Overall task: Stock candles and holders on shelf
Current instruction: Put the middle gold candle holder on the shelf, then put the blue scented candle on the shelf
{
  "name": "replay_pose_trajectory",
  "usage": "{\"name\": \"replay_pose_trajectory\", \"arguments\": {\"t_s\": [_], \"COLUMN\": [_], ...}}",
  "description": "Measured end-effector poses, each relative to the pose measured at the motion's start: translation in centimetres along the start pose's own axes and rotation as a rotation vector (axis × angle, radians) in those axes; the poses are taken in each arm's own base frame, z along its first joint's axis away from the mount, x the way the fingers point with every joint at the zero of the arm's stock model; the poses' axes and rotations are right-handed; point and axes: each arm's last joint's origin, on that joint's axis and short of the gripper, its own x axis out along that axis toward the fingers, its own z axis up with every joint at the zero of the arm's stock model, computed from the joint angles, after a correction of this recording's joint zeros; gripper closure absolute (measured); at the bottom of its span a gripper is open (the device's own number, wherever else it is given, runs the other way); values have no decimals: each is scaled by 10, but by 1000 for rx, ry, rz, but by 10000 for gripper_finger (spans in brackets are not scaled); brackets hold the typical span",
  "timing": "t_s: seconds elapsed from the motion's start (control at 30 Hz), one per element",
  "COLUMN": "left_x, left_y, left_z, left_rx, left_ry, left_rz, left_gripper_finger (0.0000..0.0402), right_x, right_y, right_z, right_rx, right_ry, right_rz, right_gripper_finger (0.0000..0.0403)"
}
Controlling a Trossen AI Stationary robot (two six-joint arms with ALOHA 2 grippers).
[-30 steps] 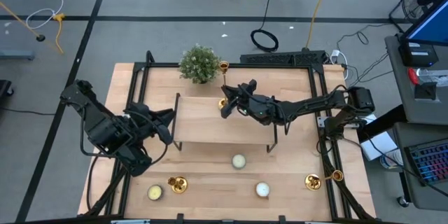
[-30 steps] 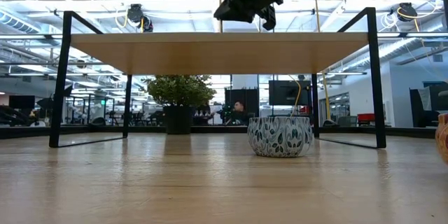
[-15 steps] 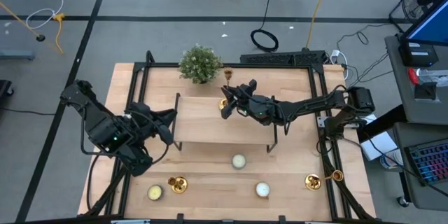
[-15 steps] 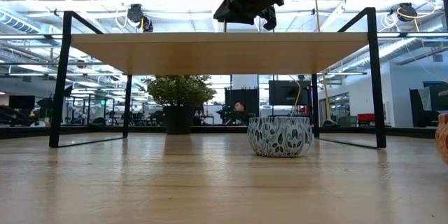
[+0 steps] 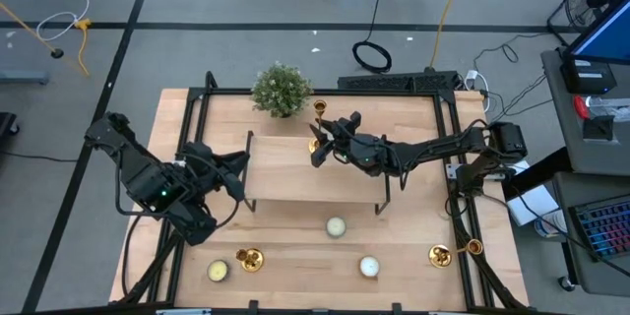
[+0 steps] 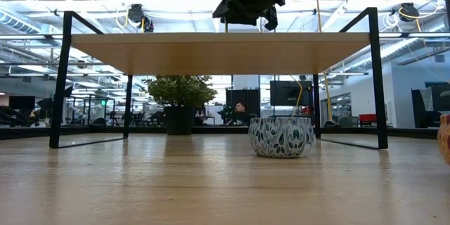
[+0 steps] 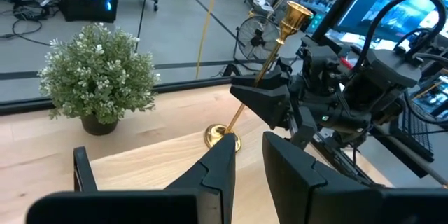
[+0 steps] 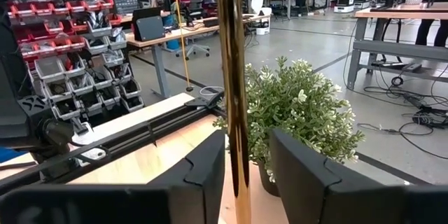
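A gold holder (image 5: 317,123) stands tilted on the light-wood shelf (image 5: 295,182), its base (image 7: 222,138) on the board and its cup (image 7: 297,14) toward the far edge. My right gripper (image 5: 317,138) reaches over the shelf from the right, open, with the stem (image 8: 234,98) between its fingers. My left gripper (image 5: 239,169) hovers by the shelf's left end, open by a narrow gap and holding nothing. Two more holders (image 5: 250,259) (image 5: 455,252) lie on the table near the front edge, among three candles (image 5: 336,226) (image 5: 369,267) (image 5: 218,271). My right gripper has the holder's stem between its two fingers, about halfway up. One finger (image 8: 206,175) lies against the stem (image 8: 231,154); a gap shows between the stem and the other finger (image 8: 301,175). The fingers come level from the table's right, across the stem. The holder leans, base on the shelf.
A small green plant (image 5: 282,89) in a dark pot stands behind the shelf's far left corner, close to the holder. The shelf's black legs (image 6: 62,77) (image 6: 376,77) rise from the table. A black frame (image 5: 453,157) runs along the table's sides.
The holder's cup has swung toward the table's near edge while its base has stayed on the shelf, so it leans less than before. Both arms have kept their places.
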Motion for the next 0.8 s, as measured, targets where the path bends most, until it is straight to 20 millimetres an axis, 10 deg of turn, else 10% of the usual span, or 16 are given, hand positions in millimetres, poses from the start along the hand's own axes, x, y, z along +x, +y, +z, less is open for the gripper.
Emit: {"name": "replay_pose_trajectory", "arguments": {"t_s": [0.8], "left_x": [3], "left_y": [-4], "left_z": [1], "left_rx": [35], "left_ry": [5], "left_rz": [-7], "left_gripper_finger": [325], "right_x": [-47], "right_y": [9], "right_z": [32], "right_rx": [-17], "right_ry": [22], "right_rz": [93], "right_gripper_finger": [252]}}
